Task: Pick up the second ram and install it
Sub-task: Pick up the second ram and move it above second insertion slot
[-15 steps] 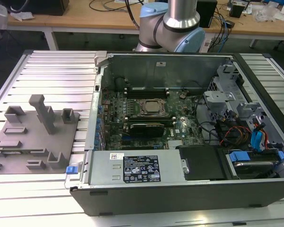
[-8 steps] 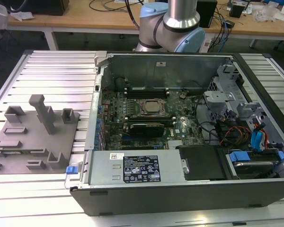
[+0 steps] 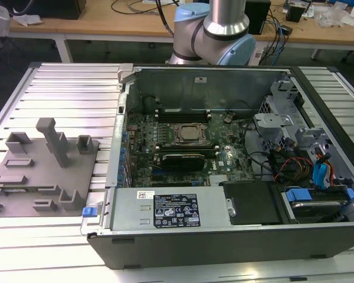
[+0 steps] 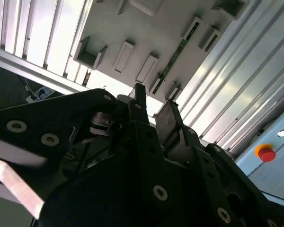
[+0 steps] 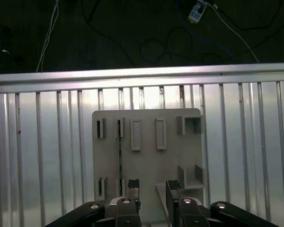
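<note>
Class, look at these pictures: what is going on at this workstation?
A robot arm's gripper hangs open and empty above the gray tray, which lies beside the open computer case. The second ram, a thin dark stick, stands on edge in the tray's slots, close to the gripper and not yet grasped.

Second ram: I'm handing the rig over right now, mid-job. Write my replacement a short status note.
Gripper: open and empty, hovering over the gray tray.
Second ram: standing on edge in the tray's slots, just to one side of the fingers, not between them.
Computer case: open beside the tray, motherboard exposed.
Done: arm is above the tray.
Left: the stick is not yet gripped, lifted or installed.
</note>
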You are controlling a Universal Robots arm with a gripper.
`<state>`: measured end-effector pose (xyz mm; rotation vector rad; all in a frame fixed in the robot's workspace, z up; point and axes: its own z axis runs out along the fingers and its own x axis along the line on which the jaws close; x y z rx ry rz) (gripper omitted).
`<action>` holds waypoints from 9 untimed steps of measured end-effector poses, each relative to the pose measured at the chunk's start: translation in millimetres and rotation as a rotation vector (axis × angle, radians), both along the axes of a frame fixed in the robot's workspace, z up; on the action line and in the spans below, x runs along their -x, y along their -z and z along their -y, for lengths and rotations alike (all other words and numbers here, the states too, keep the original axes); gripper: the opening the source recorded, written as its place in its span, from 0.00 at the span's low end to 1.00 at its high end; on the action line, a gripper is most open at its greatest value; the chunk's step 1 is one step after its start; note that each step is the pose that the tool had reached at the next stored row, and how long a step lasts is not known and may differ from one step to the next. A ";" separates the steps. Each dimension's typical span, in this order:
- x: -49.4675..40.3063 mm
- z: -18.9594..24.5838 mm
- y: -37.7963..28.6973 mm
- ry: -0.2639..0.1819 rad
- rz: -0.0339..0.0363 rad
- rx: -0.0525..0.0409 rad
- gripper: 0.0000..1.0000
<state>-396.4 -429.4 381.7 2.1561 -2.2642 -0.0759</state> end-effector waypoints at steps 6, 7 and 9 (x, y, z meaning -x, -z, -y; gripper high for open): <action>0.1 0.1 9.6 0.000 0.0000 -0.0001 0.36; 0.1 0.1 10.3 0.000 0.0000 0.0000 0.36; 0.1 0.1 12.5 0.000 0.0001 0.0000 0.36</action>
